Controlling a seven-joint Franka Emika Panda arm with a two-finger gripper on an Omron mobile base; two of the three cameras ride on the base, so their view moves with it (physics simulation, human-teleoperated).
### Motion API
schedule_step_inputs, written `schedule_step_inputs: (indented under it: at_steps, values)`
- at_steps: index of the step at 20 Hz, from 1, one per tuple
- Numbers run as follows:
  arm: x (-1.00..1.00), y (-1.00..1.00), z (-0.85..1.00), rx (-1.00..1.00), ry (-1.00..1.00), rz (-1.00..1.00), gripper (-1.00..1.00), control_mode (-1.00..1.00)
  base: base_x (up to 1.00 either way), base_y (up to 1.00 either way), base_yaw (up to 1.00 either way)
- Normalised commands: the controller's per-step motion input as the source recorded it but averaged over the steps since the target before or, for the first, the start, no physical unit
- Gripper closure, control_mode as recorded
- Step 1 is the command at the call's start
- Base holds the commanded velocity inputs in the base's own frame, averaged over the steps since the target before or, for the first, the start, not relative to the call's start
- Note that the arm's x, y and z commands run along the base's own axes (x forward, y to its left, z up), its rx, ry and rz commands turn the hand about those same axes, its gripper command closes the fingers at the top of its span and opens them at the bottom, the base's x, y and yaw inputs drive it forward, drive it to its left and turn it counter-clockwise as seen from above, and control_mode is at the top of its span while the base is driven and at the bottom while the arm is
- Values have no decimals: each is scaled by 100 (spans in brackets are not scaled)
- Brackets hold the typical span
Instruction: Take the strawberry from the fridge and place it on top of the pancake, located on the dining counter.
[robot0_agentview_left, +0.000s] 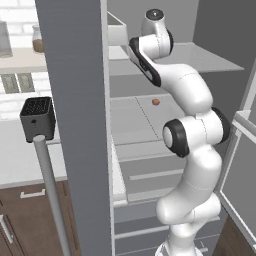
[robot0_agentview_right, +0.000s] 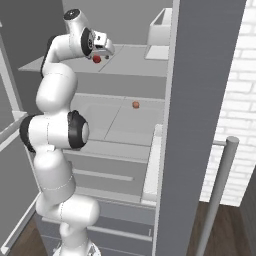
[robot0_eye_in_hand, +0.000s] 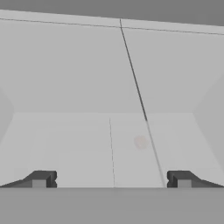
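Matt grey fridge, glossy white arm

The tall matt grey fridge (robot0_agentview_left: 75, 125) looks like smooth painted metal, with pale, smooth shelves (robot0_agentview_right: 130, 120) inside and a long round brushed-grey bar handle (robot0_agentview_left: 50, 195). The white robot arm (robot0_agentview_left: 192, 150) has a smooth, slightly glossy plastic shell with dark matt joints. The small black toaster (robot0_agentview_left: 37, 117) looks matt, standing on a smooth white surface (robot0_agentview_left: 20, 155) above dark brown wood cabinets (robot0_agentview_left: 25, 220). The white brick wall (robot0_agentview_right: 235, 100) looks rough.

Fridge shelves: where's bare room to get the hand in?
Middle shelf is bare apart from one small brown-red ball near its back. Upper shelf is free between the strawberry and the white bin; tight around the gripper.
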Motion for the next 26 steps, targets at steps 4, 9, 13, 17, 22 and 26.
schedule_step_inputs:
  at_steps: [4,9,13,17,22,26]
  values:
    - [1,0,-24,0,5,0,-100,-100,0,0,0]
    - [-12,0,-19,0,1,0,-100,-100,0,0,0]
    - [-21,0,-5,0,0,-1,-100,-100,0,0,0]
    - [-21,0,0,0,0,-2,-100,-100,0,0,0]
    - [-11,0,0,0,0,-2,-100,-100,0,0,0]
    - [-26,0,0,0,0,-4,-100,-100,0,0,0]
